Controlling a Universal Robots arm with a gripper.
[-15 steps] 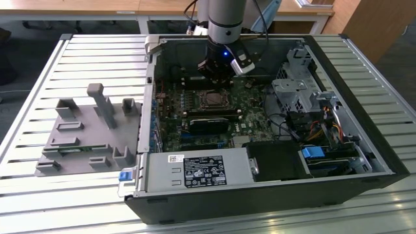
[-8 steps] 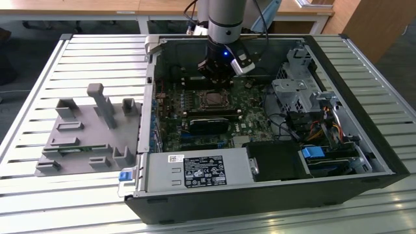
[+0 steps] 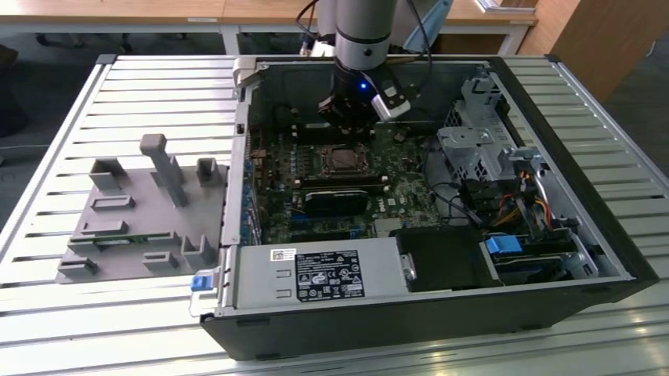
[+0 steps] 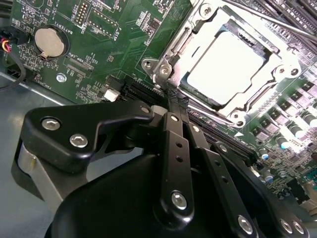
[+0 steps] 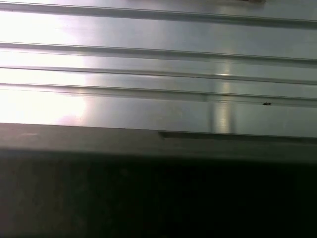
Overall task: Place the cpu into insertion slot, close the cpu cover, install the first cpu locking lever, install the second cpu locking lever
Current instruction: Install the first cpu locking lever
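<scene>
Item: open computer case [image 3: 439, 313], laid on its side on a slatted metal bench [image 3: 63, 329]. A green motherboard [image 3: 282, 188] is seen inside, with a labelled power supply [image 3: 324, 276] along the near edge and a drive cage [image 3: 481, 149] toward the exterior view's right.

Item: grey fixture tray [image 3: 136, 215], set on the bench just beside the case on the exterior view's left.

Item: insertion slot [image 3: 342, 160], located on the motherboard directly in front of the arm. In the second wrist view the cpu [image 4: 225, 67] is seen lying flat in the slot, its pale metal top exposed. The cpu cover [image 4: 185, 37] is seen lowered around the cpu, which shows through the window cut-out. A thin metal lever rod [image 4: 277, 21] is seen running past the far side of the cover.

Item: hand [image 4: 176, 106], black, hung low over the board at the socket's edge. Its two fingers [image 4: 174, 144] are drawn together, their tips at the cover's near corner by a screw [image 4: 163, 71]; contact cannot be made out, and nothing is seen clamped between them.

Item: coin cell [image 4: 49, 41], mounted on the board, well apart from the socket.

Item: bench slats [image 5: 158, 74], recorded in the first wrist view above a dark edge.
</scene>
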